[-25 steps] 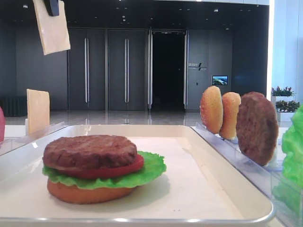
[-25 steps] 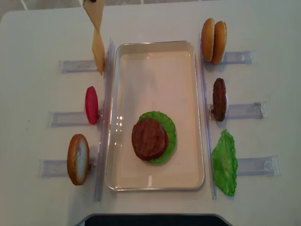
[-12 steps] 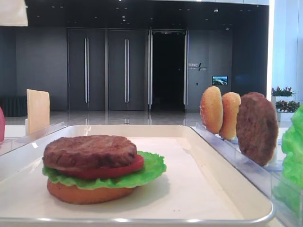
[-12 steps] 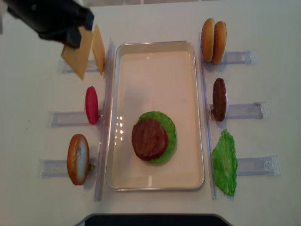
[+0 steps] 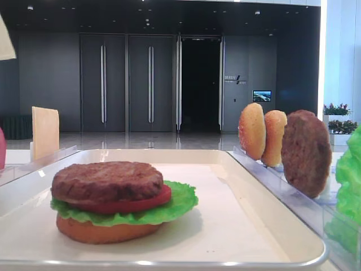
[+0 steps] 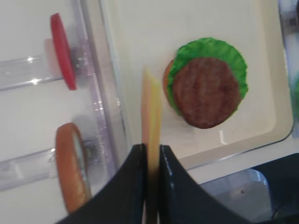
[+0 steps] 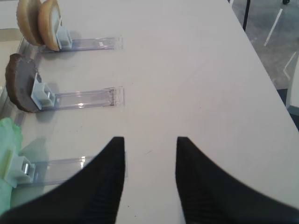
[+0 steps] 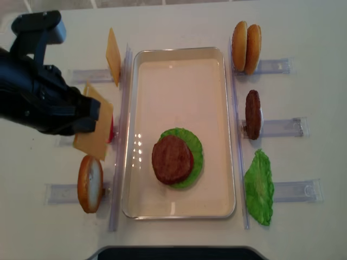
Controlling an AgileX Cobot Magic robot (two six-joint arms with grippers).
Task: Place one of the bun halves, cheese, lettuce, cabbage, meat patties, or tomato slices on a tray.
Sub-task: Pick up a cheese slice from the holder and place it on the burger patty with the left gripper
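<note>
While my left gripper (image 6: pixel 150 154) is clamping the thin square pale-yellow cheese slice (image 8: pixel 93 122) by one edge, the slice is hanging over the table just left of the cream-white rectangular tray (image 8: pixel 179 62), beside the clear plastic rail (image 8: pixel 120 135). I am judging it light, thin and a bit floppy, probably slick, so an edge pinch is working. My right gripper (image 7: pixel 150 142) is idling open and empty over bare table. The stacked burger (image 8: pixel 176 158) is waiting in the tray. I am not seeing the red tomato slice (image 6: pixel 63 51) clearly from overhead because the cheese is covering it; the low side view is cropping the cheese to a corner.
</note>
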